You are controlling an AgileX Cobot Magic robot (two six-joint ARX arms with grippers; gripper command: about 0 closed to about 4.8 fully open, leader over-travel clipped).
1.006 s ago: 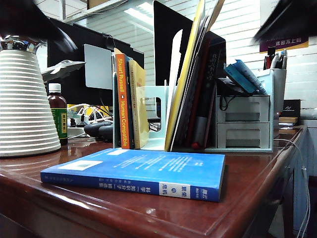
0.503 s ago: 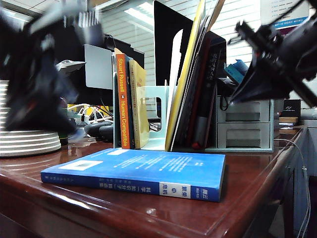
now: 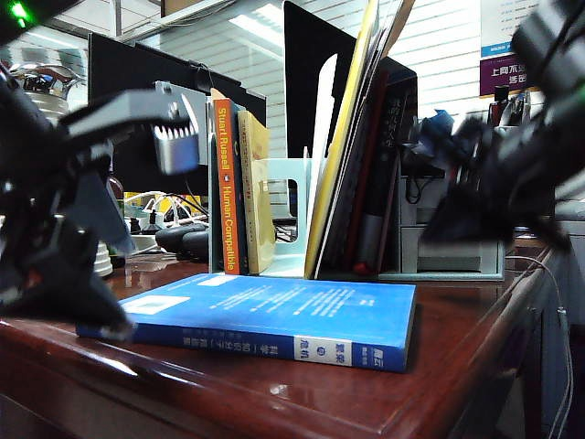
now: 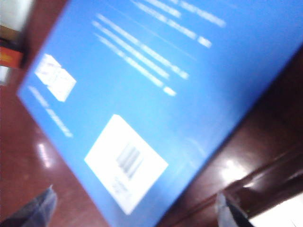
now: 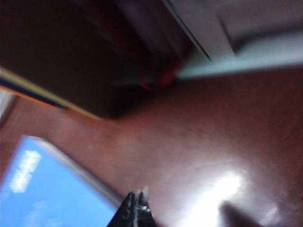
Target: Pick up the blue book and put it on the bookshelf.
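Here the blue book point(image 3: 265, 315) lies flat below the wide-spread left gripper point(image 4: 137, 215); the right gripper point(image 5: 136, 208), fingers pressed together, hovers beside its far edge.

The blue book point(image 3: 274, 315) is bright blue with white lettering, a white label patch and a white band on its spine; it lies on a glossy red-brown table point(image 3: 302, 393). The bookshelf point(image 3: 452, 224), centre right of the exterior view, is pale mint green with grey-white drawers. At its left stands an orange-spined book point(image 3: 226, 187) lettered in white beside a yellow one point(image 3: 256, 192), and both grippers, left point(image 3: 137, 197) and right point(image 3: 439, 151), are black.
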